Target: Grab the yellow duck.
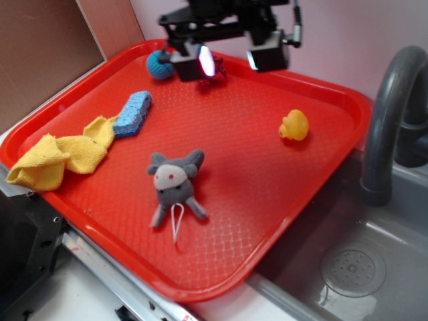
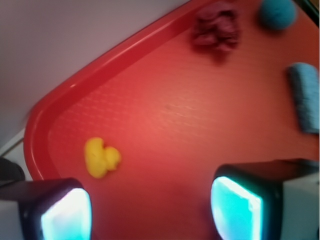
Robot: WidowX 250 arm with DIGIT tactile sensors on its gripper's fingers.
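No writing shows anywhere; the glossy, rounded yellow duck (image 1: 294,125) sits on the textured red plastic tray (image 1: 281,221) near its right rim, well apart from the gripper (image 1: 231,61), whose fingers are spread and empty, while only the exterior view shows the stuffed grey mouse (image 1: 175,183).

You see a yellow duck (image 1: 294,125) with an orange beak on a red, diamond-textured tray (image 1: 281,200), well away from a grey mouse (image 1: 175,182).

Small glossy yellow duck (image 1: 294,125), alone near the red tray's (image 1: 281,221) right rim.
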